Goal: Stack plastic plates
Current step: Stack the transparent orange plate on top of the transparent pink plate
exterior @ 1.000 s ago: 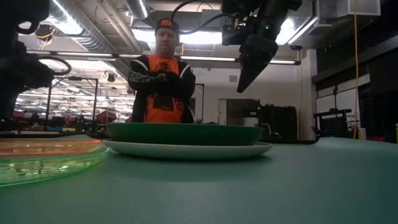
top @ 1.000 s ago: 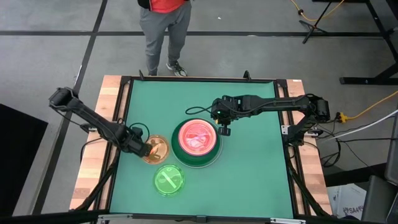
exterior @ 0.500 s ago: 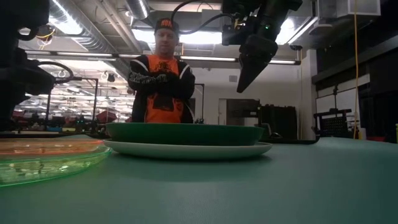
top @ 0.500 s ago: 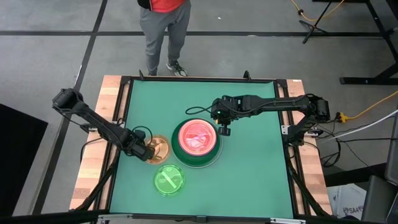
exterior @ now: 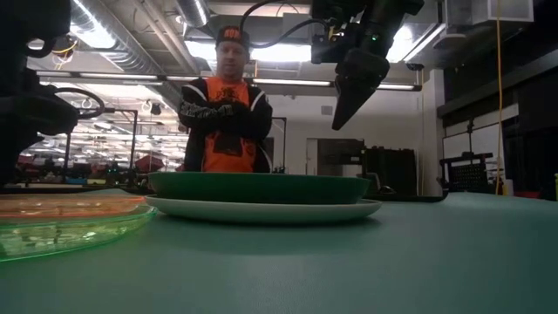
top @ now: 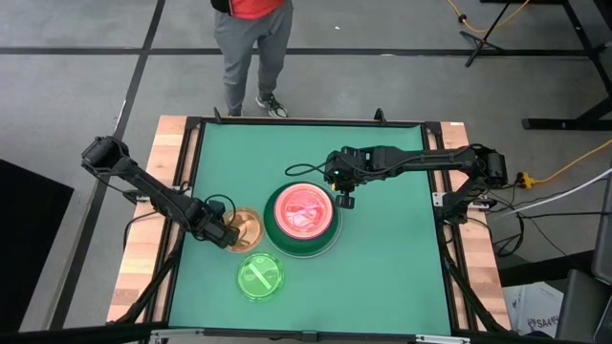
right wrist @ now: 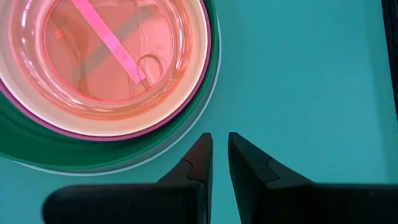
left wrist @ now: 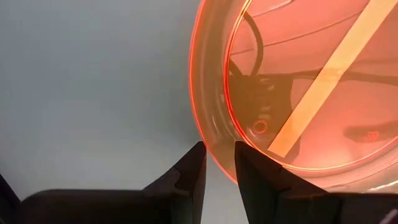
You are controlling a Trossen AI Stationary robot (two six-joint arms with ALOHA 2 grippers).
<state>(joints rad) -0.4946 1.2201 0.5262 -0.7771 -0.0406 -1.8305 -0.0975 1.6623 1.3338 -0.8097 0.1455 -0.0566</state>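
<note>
An orange translucent plate (top: 241,229) lies flat on the green mat, left of a stack (top: 304,220). The stack has a pale plate (exterior: 261,210) at the bottom, then dark green (exterior: 257,186), hot pink and cream, with a translucent pink plate (right wrist: 106,56) on top. One lime green plate (top: 259,276) lies nearer the table's near edge. My left gripper (top: 223,230) is at the orange plate's left rim and part open. My right gripper (top: 344,199) hangs shut in the air (exterior: 338,118), just right of the stack, touching nothing. My left gripper (left wrist: 219,163) has the orange plate's left rim (left wrist: 211,146) between its two fingers, one finger (left wrist: 198,167) outside the rim and one (left wrist: 249,168) over the plate's inside. It comes from the table's left, slanting down. The plate lies flat on the mat.
A person in an orange and black top (exterior: 227,118) stands with arms crossed beyond the table's far edge. The mat (top: 382,277) is bare green right of the stack and along the near edge. Wooden strips (top: 143,248) run along the table's sides.
My left arm has shifted a little toward the orange plate and settled at its left rim. The plates and my right arm have stayed where they were.
</note>
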